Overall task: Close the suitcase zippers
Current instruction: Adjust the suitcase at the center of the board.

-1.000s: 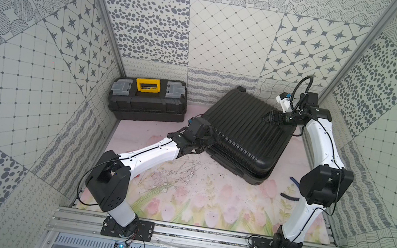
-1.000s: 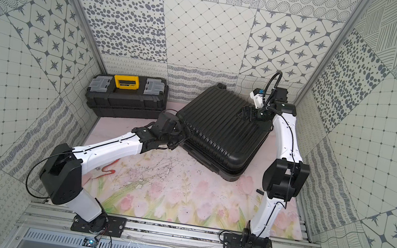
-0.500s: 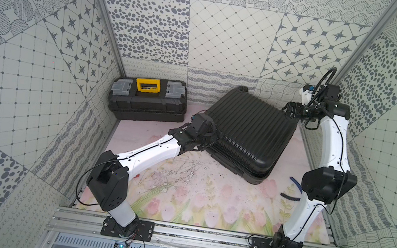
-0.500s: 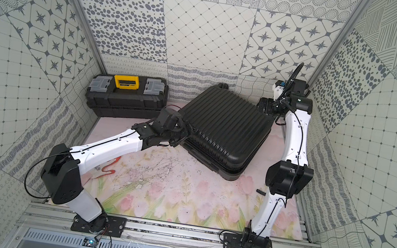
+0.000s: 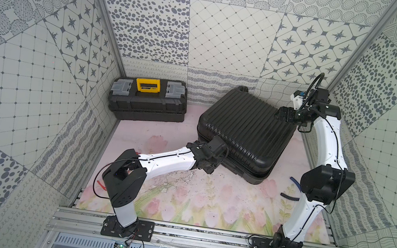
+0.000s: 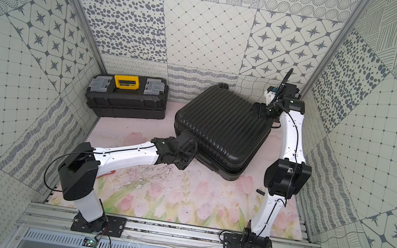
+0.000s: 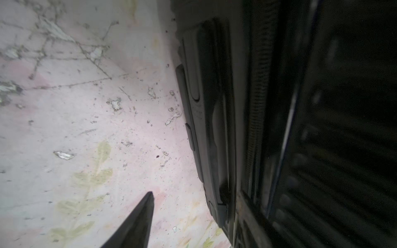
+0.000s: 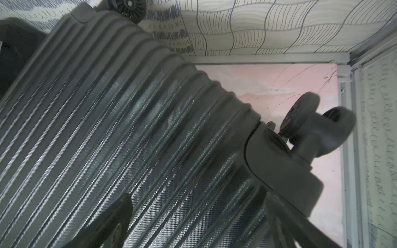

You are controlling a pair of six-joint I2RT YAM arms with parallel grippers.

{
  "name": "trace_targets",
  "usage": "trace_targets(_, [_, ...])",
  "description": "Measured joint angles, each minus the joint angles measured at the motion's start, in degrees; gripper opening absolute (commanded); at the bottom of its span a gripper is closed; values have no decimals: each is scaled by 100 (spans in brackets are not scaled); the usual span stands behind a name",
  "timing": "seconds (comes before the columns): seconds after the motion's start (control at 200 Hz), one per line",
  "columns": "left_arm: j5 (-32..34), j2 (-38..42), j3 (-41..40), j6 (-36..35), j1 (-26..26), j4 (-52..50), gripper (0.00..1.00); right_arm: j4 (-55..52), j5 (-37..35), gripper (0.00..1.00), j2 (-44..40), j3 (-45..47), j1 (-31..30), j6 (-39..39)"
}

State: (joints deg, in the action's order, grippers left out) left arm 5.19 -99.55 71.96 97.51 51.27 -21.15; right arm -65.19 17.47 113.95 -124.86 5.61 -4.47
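Top views, both of them, show the large black ribbed hard-shell suitcase lying flat with its two halves together. It sits cornerwise at about 1 o'clock on the pink flower-printed table. A smaller black toolbox with a yellow handle stands at 11 o'clock by the back wall, well apart from it.

The left hand is low at the suitcase's 7 o'clock edge, so the shell lies toward 1 o'clock from it. In the left wrist view one black finger is over bare table, clear of the lower shell. The thin black ribbed zipper track runs along the seam just beyond. This hand is parted and grips nothing. Whether the zipper teeth are joined there is too dark to tell.

The right hand hangs over the suitcase's 2 o'clock corner, so the shell spreads toward 8 o'clock from it. In the right wrist view its fingers are spread wide above the ribs, released, beside a small black caster wheel. Contact with the shell cannot be told.
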Motion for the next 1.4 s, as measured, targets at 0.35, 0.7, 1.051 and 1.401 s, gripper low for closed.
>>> trace_targets(0.35, [131,-793,151,850,33,560,53,219,9,98,-369,413,-17,-24])
trace_targets(0.7, [162,-1137,326,780,20,916,0,317,11,98,-444,710,-2,-92])
trace_targets(1.051, [-636,-737,-225,-369,-428,1043,0,282,48,98,-872,1008,94,-149])
trace_targets(1.401, [-800,133,-483,-3307,-1652,-855,0,505,568,98,-2435,2717,66,195])
